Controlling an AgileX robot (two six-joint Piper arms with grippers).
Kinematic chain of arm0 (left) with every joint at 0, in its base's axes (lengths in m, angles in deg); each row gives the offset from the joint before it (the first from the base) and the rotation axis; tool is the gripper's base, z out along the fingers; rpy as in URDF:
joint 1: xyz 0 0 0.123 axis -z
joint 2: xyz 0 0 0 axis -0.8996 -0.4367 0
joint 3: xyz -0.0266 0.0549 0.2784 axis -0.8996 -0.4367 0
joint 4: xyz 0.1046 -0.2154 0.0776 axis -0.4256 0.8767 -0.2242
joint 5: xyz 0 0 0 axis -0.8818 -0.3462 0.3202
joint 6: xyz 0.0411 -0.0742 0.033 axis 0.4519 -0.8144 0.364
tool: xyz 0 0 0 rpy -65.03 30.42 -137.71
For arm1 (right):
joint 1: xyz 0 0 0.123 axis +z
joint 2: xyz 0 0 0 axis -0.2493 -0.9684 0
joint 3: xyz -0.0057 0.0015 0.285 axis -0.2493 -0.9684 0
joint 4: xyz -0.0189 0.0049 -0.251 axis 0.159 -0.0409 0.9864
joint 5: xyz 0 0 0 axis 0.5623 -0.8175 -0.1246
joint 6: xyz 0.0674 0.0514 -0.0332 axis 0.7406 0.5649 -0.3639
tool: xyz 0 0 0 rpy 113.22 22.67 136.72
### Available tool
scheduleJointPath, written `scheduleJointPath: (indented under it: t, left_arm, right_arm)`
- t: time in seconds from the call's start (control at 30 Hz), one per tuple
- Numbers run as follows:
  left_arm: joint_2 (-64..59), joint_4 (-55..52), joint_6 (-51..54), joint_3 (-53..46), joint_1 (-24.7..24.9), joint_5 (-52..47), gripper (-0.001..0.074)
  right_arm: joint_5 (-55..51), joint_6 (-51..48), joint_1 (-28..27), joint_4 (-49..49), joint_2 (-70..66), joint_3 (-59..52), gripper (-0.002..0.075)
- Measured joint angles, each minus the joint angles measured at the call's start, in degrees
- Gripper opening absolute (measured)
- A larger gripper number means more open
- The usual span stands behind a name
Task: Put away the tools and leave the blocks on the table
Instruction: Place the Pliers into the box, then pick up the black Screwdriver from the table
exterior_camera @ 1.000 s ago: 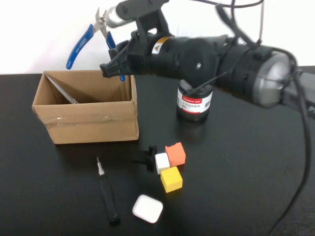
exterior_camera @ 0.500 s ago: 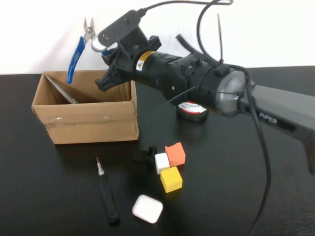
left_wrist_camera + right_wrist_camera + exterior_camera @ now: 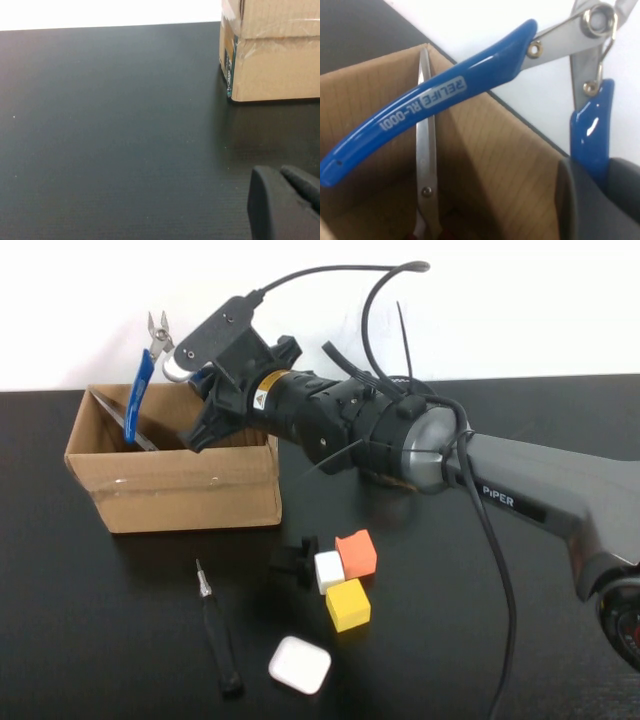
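Observation:
My right gripper (image 3: 203,412) is shut on one handle of the blue-handled pliers (image 3: 141,380) and holds them over the open cardboard box (image 3: 175,485), head up, the free handle dipping inside. In the right wrist view the pliers (image 3: 445,95) hang above the scissors (image 3: 426,165), which lean inside the box; their blade also shows in the high view (image 3: 128,422). The black screwdriver (image 3: 218,635) lies on the table (image 3: 480,640) in front of the box. The orange block (image 3: 357,553), white block (image 3: 329,571) and yellow block (image 3: 348,604) sit together. My left gripper (image 3: 286,174) is shut and empty, well above the table beside the box.
A white rounded-square case (image 3: 300,664) lies near the front edge. A small black knob piece (image 3: 292,558) sits left of the white block. My right arm stretches across the middle of the table from the right. The box corner (image 3: 270,55) is near my left gripper.
My right gripper has carried the pliers left and down, from behind the box's right end to over its opening. The arm now hides the can. The things on the table have not moved.

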Motion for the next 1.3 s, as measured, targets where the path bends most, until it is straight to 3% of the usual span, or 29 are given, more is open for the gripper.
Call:
scheduleJointPath:
  t: [0.1, 0.13, 0.17, 0.2, 0.23, 0.27, 0.4, 0.63, 0.77, 0.8, 0.83, 0.93, 1.07, 1.27, 1.3]
  left_arm:
    - [0.0, 0.0, 0.0, 0.0, 0.0, 0.0, 0.0000]
    - [0.0, 0.0, 0.0, 0.0, 0.0, 0.0, 0.0000]
    - [0.0, 0.0, 0.0, 0.0, 0.0, 0.0, 0.0000]
    - [0.0, 0.0, 0.0, 0.0, 0.0, 0.0, 0.0000]
    - [0.0, 0.0, 0.0, 0.0, 0.0, 0.0, 0.0000]
    - [0.0, 0.0, 0.0, 0.0, 0.0, 0.0, 0.0000]
    - [0.0, 0.0, 0.0, 0.0, 0.0, 0.0, 0.0000]
    - [0.0, 0.0, 0.0, 0.0, 0.0, 0.0, 0.0000]
    - [0.0, 0.0, 0.0, 0.0, 0.0, 0.0, 0.0000]
    - [0.0, 0.0, 0.0, 0.0, 0.0, 0.0, 0.0000]
    - [0.0, 0.0, 0.0, 0.0, 0.0, 0.0, 0.0000]
    - [0.0, 0.0, 0.0, 0.0, 0.0, 0.0, 0.0000]
    - [0.0, 0.0, 0.0, 0.0, 0.0, 0.0, 0.0000]
    - [0.0, 0.0, 0.0, 0.0, 0.0, 0.0, 0.0000]
    - [0.0, 0.0, 0.0, 0.0, 0.0, 0.0, 0.0000]
  right_arm:
    - [0.4, 0.0, 0.0, 0.0, 0.0, 0.0, 0.0163]
    - [0.5, 0.0, 0.0, 0.0, 0.0, 0.0, 0.0116]
    - [0.6, 0.0, 0.0, 0.0, 0.0, 0.0, 0.0147]
    - [0.8, 0.0, 0.0, 0.0, 0.0, 0.0, 0.0262]
    - [0.9, 0.0, 0.0, 0.0, 0.0, 0.0, 0.0281]
    - [1.2, 0.0, 0.0, 0.0, 0.0, 0.0, 0.0229]
    - [1.3, 0.0, 0.0, 0.0, 0.0, 0.0, 0.0269]
    - [-0.8, 0.1, 0.9, 0.7, 0.8, 0.0, 0.0275]
    - [-8.3, 0.1, 1.6, 3.3, 4.0, 0.1, 0.0200]
    - [-11.0, 0.1, 1.6, 4.1, 5.1, 0.2, 0.0015]
    - [-13.8, 0.2, 1.6, 5.1, 6.3, 0.3, 0.0102]
    - [-21.5, 1.8, 0.6, 7.6, 9.9, 0.4, 0.0022]
    - [-29.5, 4.4, -3.3, 9.4, 14.9, 0.4, 0.0000]
    - [-42.4, 8.8, -11.9, 10.5, 23.1, -0.3, -0.0004]
    - [-42.3, 10.4, -16.5, 11.2, 32.3, -3.1, -0.0006]
